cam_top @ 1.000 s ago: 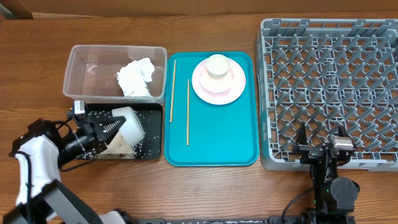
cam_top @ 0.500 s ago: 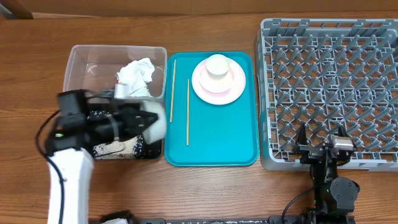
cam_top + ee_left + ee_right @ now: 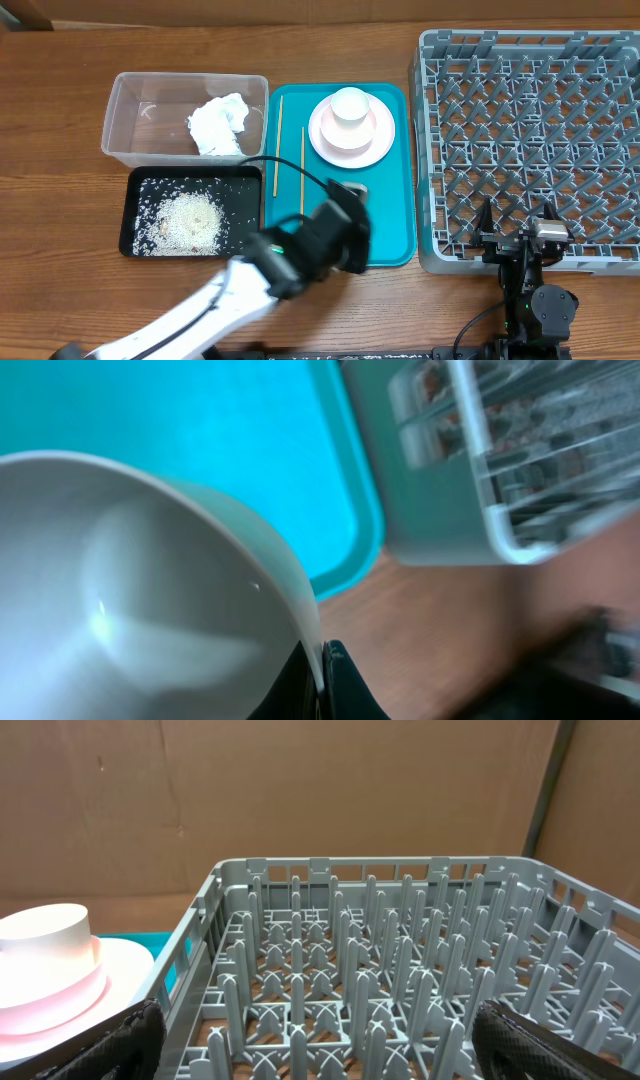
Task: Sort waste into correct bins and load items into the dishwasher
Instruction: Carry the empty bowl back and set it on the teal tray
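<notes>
In the left wrist view, my left gripper is shut on the rim of a white bowl, which looks empty inside. Overhead, that gripper hangs over the near right part of the teal tray, and the arm hides most of the bowl. Loose rice lies piled in the black tray. A crumpled tissue sits in the clear tub. A pink-white plate carries a pink bowl with a white cup in it. Two chopsticks lie on the teal tray's left side. My right gripper is open at the front edge of the grey rack.
The rack's upright pegs fill the right wrist view, with the plate beyond its left wall. The rack's corner lies close to the held bowl. Bare wooden table runs along the front.
My left arm swung right from the black tray across to the teal tray, carrying the bowl. A pile of rice now lies uncovered in the black tray. The right arm stayed still.
</notes>
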You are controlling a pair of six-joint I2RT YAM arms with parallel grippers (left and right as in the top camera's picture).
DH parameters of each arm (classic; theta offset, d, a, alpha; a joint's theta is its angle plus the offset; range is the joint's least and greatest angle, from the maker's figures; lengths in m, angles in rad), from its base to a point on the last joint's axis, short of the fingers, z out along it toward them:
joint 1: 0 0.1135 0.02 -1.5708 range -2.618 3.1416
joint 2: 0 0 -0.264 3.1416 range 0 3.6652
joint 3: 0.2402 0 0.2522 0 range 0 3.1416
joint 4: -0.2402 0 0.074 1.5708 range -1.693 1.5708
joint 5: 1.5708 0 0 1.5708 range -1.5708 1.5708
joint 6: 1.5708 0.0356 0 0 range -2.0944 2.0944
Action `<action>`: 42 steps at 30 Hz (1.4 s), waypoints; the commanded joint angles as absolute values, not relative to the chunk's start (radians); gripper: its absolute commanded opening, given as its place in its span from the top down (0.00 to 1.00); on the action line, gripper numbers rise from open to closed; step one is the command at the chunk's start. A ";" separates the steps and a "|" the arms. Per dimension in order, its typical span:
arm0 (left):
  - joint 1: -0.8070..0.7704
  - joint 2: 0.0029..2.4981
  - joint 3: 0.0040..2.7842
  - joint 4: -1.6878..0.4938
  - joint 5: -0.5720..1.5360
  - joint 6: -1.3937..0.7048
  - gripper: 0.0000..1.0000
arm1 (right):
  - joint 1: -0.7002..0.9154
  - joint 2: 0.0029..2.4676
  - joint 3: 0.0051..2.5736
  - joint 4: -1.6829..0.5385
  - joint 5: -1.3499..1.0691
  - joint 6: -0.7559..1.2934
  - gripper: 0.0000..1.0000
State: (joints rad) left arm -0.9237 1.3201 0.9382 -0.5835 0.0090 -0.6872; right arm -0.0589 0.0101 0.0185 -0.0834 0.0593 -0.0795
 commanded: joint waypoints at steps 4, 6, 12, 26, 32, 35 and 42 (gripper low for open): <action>-1.034 1.500 0.954 -0.542 -0.299 -0.771 0.96 | -0.061 0.003 0.008 -0.080 0.066 -0.086 0.00; -1.028 1.538 0.954 -0.531 -0.303 -0.771 0.96 | -0.061 0.003 0.008 -0.080 0.065 -0.086 0.00; -0.994 1.556 0.954 -0.478 -0.303 -0.768 0.96 | -0.061 0.003 0.008 -0.080 0.066 -0.086 0.00; -0.953 1.535 1.018 -0.456 -0.255 -0.756 0.28 | -0.061 0.003 0.008 -0.080 0.066 -0.086 0.00; -0.820 1.457 1.184 -0.666 -0.253 -0.756 0.20 | -0.061 0.003 0.008 -0.080 0.066 -0.086 0.00; -0.700 1.418 1.258 -0.783 -0.229 -0.734 0.16 | -0.061 0.003 0.008 -0.080 0.066 -0.086 0.00; -0.379 1.367 1.312 -0.937 -0.160 -0.670 0.03 | -0.061 0.003 0.008 -0.080 0.066 -0.086 0.00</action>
State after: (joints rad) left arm -0.4633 1.3792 1.2991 -0.9142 -0.1989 -0.7120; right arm -0.0589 0.0101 0.0185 -0.0830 0.0593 -0.0799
